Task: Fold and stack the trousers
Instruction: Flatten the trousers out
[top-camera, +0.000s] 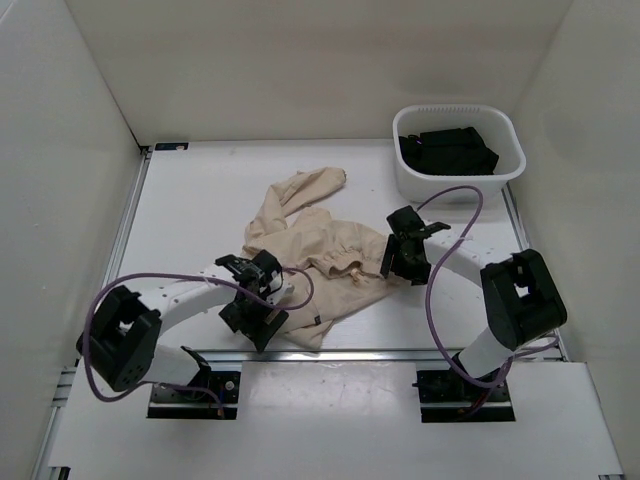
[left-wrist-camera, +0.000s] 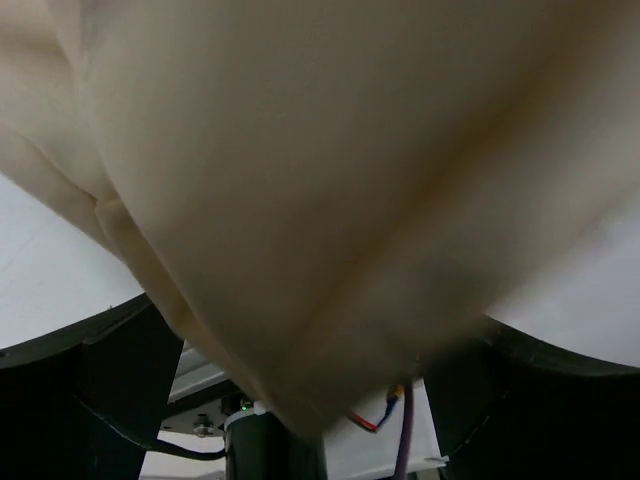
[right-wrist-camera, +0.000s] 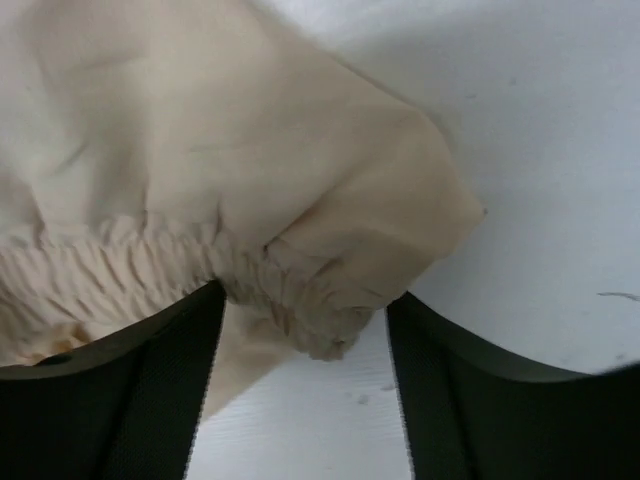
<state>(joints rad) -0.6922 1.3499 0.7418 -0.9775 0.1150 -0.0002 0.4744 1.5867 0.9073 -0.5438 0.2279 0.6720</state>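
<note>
The beige trousers (top-camera: 315, 250) lie crumpled in the middle of the table, one leg reaching toward the back. My left gripper (top-camera: 258, 303) sits at their near left edge. In the left wrist view the cloth (left-wrist-camera: 330, 170) fills the picture and sags between the wide-apart fingers (left-wrist-camera: 100, 390), so that gripper (left-wrist-camera: 320, 335) is open. My right gripper (top-camera: 401, 260) is at the trousers' right edge. It (right-wrist-camera: 300, 315) is open, and the gathered waistband corner (right-wrist-camera: 310, 310) lies between its fingers (right-wrist-camera: 110, 400) with neither finger pressing on it.
A white basket (top-camera: 505, 170) stands at the back right with black folded garments (top-camera: 448, 150) inside. White walls close off the left, back and right. Purple cables loop from both arms. A metal rail runs along the near edge.
</note>
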